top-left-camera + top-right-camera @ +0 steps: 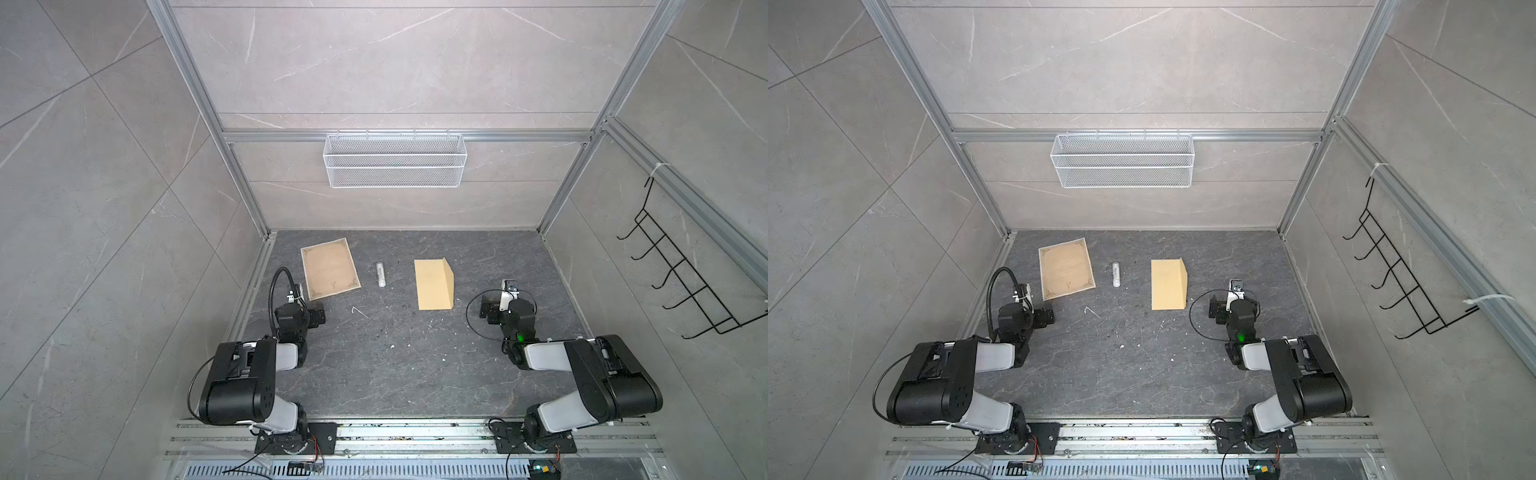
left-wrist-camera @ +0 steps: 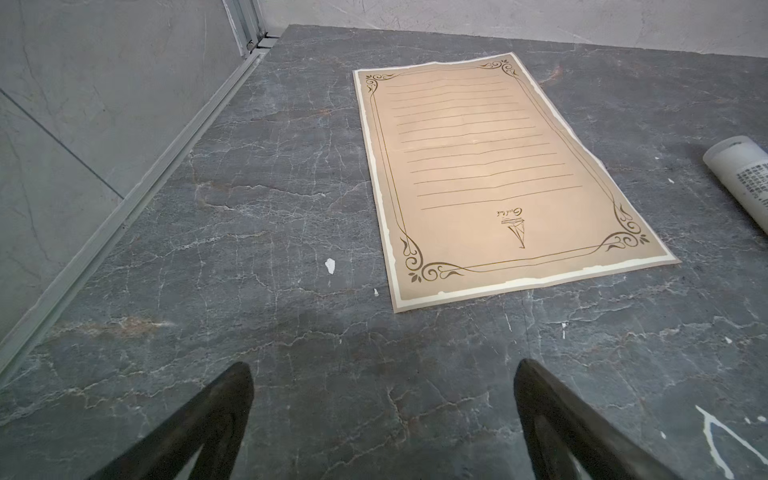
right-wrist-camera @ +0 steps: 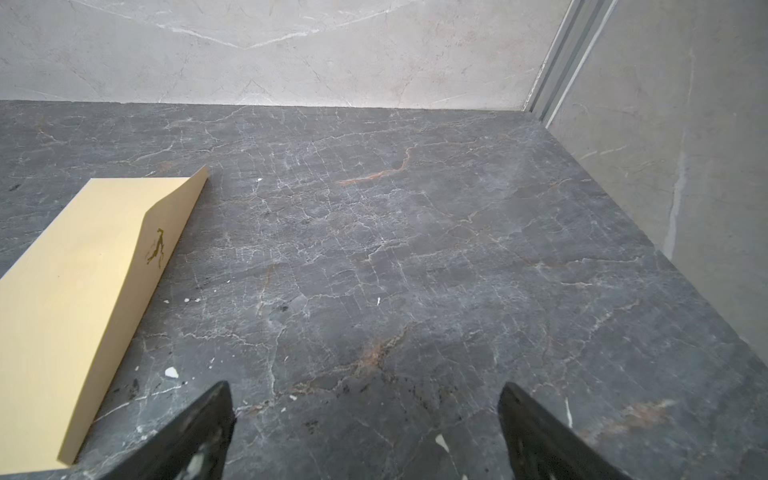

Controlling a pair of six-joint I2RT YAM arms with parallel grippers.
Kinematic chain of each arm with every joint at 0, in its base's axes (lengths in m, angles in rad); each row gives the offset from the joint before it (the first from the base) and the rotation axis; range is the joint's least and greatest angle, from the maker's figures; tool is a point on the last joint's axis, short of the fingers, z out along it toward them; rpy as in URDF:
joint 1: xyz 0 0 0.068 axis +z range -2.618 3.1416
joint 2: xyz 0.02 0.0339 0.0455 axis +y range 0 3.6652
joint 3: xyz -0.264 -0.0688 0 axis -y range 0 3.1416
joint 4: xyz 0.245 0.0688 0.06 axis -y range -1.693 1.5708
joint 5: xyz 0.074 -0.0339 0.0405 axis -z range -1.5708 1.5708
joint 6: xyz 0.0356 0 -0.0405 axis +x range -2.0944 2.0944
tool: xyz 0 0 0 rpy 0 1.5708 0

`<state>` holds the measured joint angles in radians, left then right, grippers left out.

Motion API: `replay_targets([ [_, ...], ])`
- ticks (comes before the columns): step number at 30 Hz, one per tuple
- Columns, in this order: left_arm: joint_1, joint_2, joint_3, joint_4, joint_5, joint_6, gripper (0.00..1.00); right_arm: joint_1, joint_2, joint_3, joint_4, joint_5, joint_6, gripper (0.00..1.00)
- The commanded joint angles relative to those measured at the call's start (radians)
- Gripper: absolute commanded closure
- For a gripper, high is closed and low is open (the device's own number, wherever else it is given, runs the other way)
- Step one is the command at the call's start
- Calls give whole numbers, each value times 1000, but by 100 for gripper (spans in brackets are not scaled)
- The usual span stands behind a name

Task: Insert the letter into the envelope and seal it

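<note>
Grippers spread empty: left gripper (image 2: 383, 365), right gripper (image 3: 365, 385); letter (image 1: 330, 268) lies flat, envelope (image 1: 430, 286) flap seemingly raised.

On your dark stone tabletop (image 1: 395, 365), 3 things lie in a far row: bordered beige paper letter (image 1: 330, 268) left, small white cylindrical tube (image 1: 380, 274) between, plain manila paper envelope (image 1: 430, 286) right, all apart.

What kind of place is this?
Probably a robot test booth: left arm and right arm bolted to a rail, wall panels in an aluminium frame, with a letter, envelope and white tube on the table.
</note>
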<state>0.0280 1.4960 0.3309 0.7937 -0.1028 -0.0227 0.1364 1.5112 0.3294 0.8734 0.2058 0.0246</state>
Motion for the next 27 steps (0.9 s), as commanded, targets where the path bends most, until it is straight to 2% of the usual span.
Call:
replay_targets([
  [1, 3, 6, 29, 52, -8, 14, 0, 6, 7, 22, 26, 12, -15, 1],
  [27, 3, 5, 29, 53, -10, 14, 0, 0, 7, 27, 16, 2, -11, 1],
])
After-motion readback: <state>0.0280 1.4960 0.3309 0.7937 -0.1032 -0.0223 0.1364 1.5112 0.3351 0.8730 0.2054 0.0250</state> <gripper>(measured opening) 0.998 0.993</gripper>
